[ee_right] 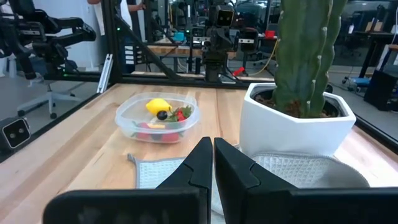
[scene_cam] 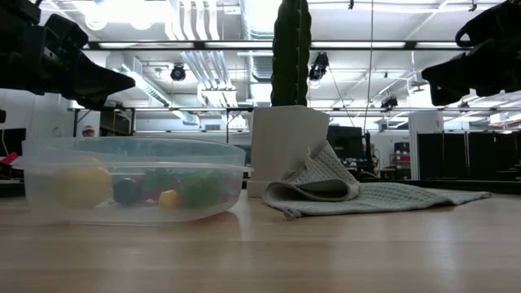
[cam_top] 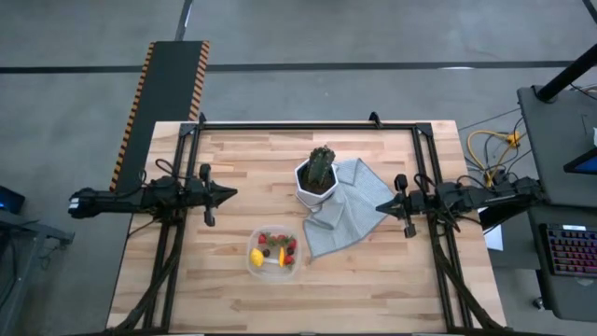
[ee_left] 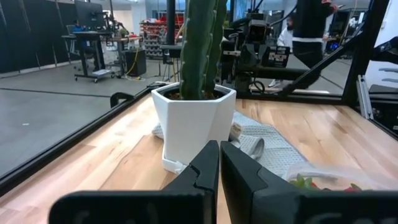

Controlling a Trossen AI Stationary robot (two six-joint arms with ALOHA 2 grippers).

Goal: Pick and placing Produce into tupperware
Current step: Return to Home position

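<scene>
The clear tupperware [cam_top: 272, 252] sits near the table's front middle, its base on the wood. Inside it lies the produce: a yellow lemon [ee_right: 158, 106], red strawberries [ee_right: 181, 114], a dark berry [ee_right: 161, 115] and a small orange piece [cam_top: 282, 258]. The low view shows the tupperware [scene_cam: 134, 179] with the lemon [scene_cam: 80, 185] at its left. My left gripper [cam_top: 230, 194] hangs shut above the table's left side, pointing level toward the middle. My right gripper [cam_top: 381, 205] hangs shut above the right side, over the cloth's edge. Both are empty.
A green cactus in a white faceted pot [cam_top: 317, 177] stands at the table's middle, between the two grippers. A grey cloth [cam_top: 343, 217] lies right of it, partly bunched against the pot. A black frame [cam_top: 308, 125] runs along the table's far and side edges.
</scene>
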